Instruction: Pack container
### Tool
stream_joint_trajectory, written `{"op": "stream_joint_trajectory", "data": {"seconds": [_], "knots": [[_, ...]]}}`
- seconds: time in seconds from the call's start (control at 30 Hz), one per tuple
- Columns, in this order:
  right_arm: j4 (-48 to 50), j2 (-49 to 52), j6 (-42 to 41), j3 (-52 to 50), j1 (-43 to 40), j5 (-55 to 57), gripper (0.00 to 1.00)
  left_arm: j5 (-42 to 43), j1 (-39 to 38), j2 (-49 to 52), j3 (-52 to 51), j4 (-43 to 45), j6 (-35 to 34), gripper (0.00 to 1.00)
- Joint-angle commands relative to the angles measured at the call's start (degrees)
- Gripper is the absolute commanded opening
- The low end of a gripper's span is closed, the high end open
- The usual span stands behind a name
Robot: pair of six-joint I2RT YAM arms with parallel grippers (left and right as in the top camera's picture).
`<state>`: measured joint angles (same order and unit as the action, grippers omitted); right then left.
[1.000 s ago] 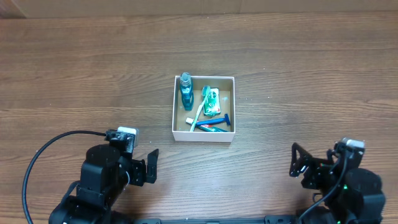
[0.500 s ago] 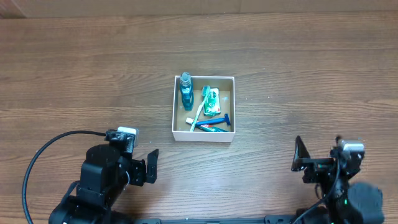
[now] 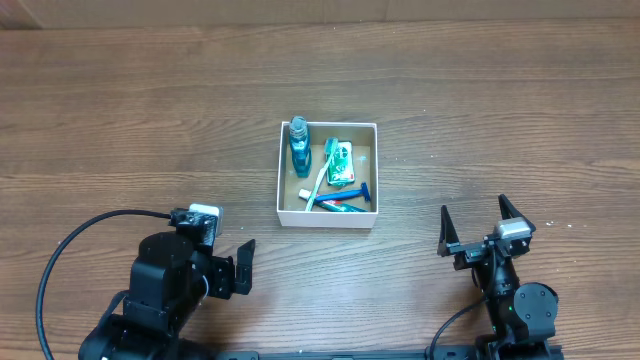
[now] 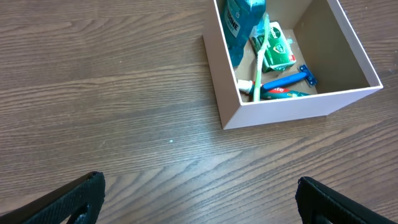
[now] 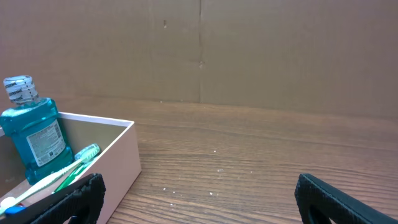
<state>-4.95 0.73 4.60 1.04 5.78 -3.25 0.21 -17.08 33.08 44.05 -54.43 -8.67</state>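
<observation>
From my station, the far left of the overhead view shows a black cable (image 3: pixel 55 270) looping in a smooth arc over the table (image 3: pixel 120 120), a brown wood-grain top with long horizontal streaks. The cable runs to the left arm's blocky black housing. The left gripper (image 3: pixel 235 272) sits near the front edge. On its wrist feed the two dark, matte fingertips (image 4: pixel 74 199) show only at the bottom corners, spread wide with bare wood between them, holding nothing.

The container (image 3: pixel 325 218) stands near the table's middle, ahead of both arms and well apart from each. It is a small square shallow box with thin white card walls and a tan floor. Along its left wall is a clear blue mouthwash bottle (image 3: pixel 298 148) with a ribbed cap and a paper label. Beside it a white toothbrush (image 3: pixel 322 172) with a green head slants across the floor. A flat green packet (image 3: pixel 342 163) lies to its right, and a slim blue razor (image 3: pixel 358 193) lies near the front wall.

On the right, the right gripper (image 3: pixel 478 222) has its two pointed black fingers splayed in a wide V, empty. Its wrist feed shows plain brown cardboard (image 5: pixel 249 50) behind the table.
</observation>
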Motion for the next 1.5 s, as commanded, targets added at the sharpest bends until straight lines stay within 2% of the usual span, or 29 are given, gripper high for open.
{"op": "stream_joint_trajectory", "data": {"seconds": [0.0, 0.43, 0.47, 0.53, 0.57, 0.63, 0.77, 0.8, 0.87, 1.03, 1.27, 1.4, 1.47], "knots": [[0.5, -0.6, 0.3, -0.6, 0.3, -0.7, 1.00, -0.7, -0.2, 0.1, -0.3, 0.3, -0.4, 1.00], [0.5, -0.6, 0.3, -0.6, 0.3, -0.7, 1.00, -0.7, -0.2, 0.0, -0.3, -0.3, -0.3, 1.00], [0.5, -0.6, 0.3, -0.6, 0.3, -0.7, 1.00, -1.3, 0.2, -0.2, -0.3, -2.4, 0.2, 1.00], [0.5, -0.6, 0.3, -0.6, 0.3, -0.7, 1.00, -2.4, 3.1, -2.4, -2.3, -0.7, 3.0, 1.00], [0.5, -0.6, 0.3, -0.6, 0.3, -0.7, 1.00, -2.2, 5.4, -4.5, -4.9, 4.2, 6.0, 1.00], [0.5, -0.6, 0.3, -0.6, 0.3, -0.7, 1.00, 0.1, 10.3, -9.1, -13.5, 19.3, 11.1, 1.00], [0.5, -0.6, 0.3, -0.6, 0.3, -0.7, 1.00, 1.3, 14.5, -17.9, -33.8, 56.4, 16.4, 1.00], [0.5, -0.6, 0.3, -0.6, 0.3, -0.7, 1.00, 1.3, 15.1, -19.6, -37.4, 61.7, 16.4, 1.00], [0.5, -0.6, 0.3, -0.6, 0.3, -0.7, 1.00, 1.3, 15.6, -22.8, -42.3, 65.7, 16.4, 1.00], [0.5, -0.6, 0.3, -0.6, 0.3, -0.7, 1.00, 1.3, 15.7, -27.5, -43.8, 50.2, 13.0, 1.00], [0.5, -0.6, 0.3, -0.6, 0.3, -0.7, 1.00, 1.3, 15.7, -26.9, -43.8, 50.1, 12.9, 1.00], [0.5, -0.6, 0.3, -0.6, 0.3, -0.7, 1.00, 1.2, 15.9, -33.0, -43.8, 50.5, 12.9, 1.00], [0.5, -0.6, 0.3, -0.6, 0.3, -0.7, 1.00, 1.1, 15.9, -32.9, -43.8, 50.1, 12.9, 1.00]]}}
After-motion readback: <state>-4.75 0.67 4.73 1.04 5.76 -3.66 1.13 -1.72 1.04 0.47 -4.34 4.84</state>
